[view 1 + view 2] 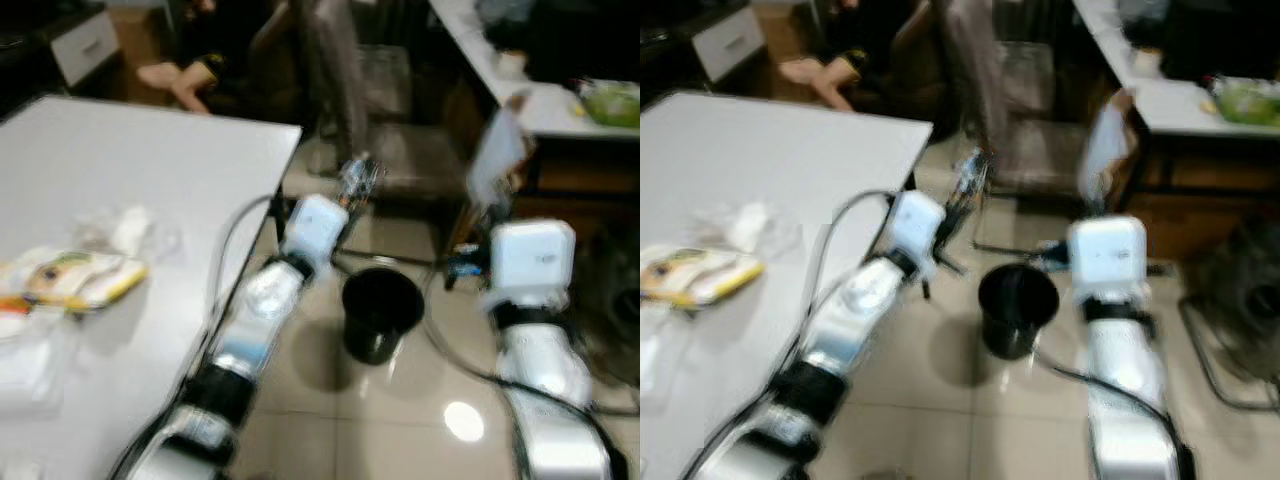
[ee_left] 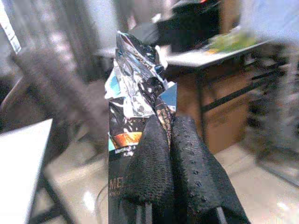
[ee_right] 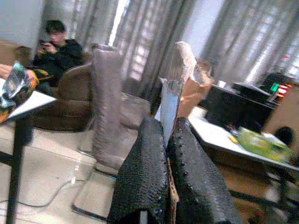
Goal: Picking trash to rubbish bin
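A black rubbish bin [image 1: 381, 312] stands on the tiled floor between my two arms. My left gripper [image 2: 170, 128] is shut on a crumpled foil snack wrapper [image 2: 135, 79], held up just left of and beyond the bin [image 1: 1016, 307]; the same wrapper [image 1: 358, 180] glints past the left wrist. My right gripper [image 3: 167, 135] is shut on a flat white and brown paper packet [image 3: 180, 88], raised to the right of the bin, where the packet [image 1: 497, 152] stands upright. More trash lies on the white table [image 1: 150, 160]: a yellow packet [image 1: 75, 278] and clear plastic [image 1: 125, 230].
A grey chair [image 1: 385, 100] stands beyond the bin. A second white table [image 1: 540, 100] with a green bag [image 1: 610, 100] is at the right. A person [image 3: 56, 49] sits on a brown sofa behind the white table. Cables trail on the floor.
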### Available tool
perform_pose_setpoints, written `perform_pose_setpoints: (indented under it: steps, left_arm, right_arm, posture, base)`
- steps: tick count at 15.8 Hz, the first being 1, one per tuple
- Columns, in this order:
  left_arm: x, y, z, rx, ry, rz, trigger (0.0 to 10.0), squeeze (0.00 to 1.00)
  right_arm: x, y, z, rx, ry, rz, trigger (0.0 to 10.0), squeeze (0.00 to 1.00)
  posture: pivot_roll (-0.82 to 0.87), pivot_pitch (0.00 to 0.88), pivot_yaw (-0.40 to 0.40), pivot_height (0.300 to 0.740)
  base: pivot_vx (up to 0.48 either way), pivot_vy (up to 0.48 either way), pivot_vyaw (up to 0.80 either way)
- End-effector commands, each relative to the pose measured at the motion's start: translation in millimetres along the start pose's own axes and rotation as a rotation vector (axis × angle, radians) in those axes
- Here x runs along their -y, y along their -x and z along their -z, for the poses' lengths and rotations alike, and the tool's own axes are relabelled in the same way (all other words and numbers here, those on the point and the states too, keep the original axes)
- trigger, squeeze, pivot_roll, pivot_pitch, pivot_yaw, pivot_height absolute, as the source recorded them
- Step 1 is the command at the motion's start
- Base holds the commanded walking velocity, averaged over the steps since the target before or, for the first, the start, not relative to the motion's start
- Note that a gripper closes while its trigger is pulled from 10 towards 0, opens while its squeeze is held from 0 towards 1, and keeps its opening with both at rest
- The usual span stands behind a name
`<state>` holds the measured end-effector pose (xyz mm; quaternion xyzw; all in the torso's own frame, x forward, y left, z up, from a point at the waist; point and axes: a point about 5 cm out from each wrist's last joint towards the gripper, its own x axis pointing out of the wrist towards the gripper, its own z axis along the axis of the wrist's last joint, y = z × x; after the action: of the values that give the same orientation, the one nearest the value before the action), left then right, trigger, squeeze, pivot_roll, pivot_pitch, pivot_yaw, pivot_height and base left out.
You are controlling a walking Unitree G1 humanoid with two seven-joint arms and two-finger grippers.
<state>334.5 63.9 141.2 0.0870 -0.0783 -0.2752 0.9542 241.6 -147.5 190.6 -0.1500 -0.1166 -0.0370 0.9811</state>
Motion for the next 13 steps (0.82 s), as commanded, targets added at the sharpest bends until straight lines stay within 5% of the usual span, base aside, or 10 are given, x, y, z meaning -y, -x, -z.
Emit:
perform_pose_setpoints:
  steps: [1, 5, 13]
  left_arm:
    - [9.4, -6.0, -7.5, 0.028, -0.006, 0.034, 0.0, 0.0]
    - [11.1, -5.4, -7.4, 0.033, -0.001, 0.046, 0.0, 0.0]
    - [9.2, -4.2, -12.7, 0.074, 0.039, 0.047, 0.0, 0.0]
  right_arm:
    - [7.3, 0.0, 0.0, 0.003, 0.015, 0.023, 10.0, 0.0]
    - [6.3, -0.2, 0.9, -0.001, 0.018, 0.021, 10.0, 0.0]
    - [3.8, -1.5, 2.3, -0.016, -0.013, 0.02, 10.0, 0.0]
  posture:
    - [0.07, 0.064, 0.005, 0.74]
    - [0.07, 0.063, 0.006, 0.74]
    - [0.08, 0.066, 0.007, 0.74]
  base:
    - [0.469, 0.0, 0.0]
    - [0.399, -0.219, 0.12]
    - [0.0, 0.0, -0.76]
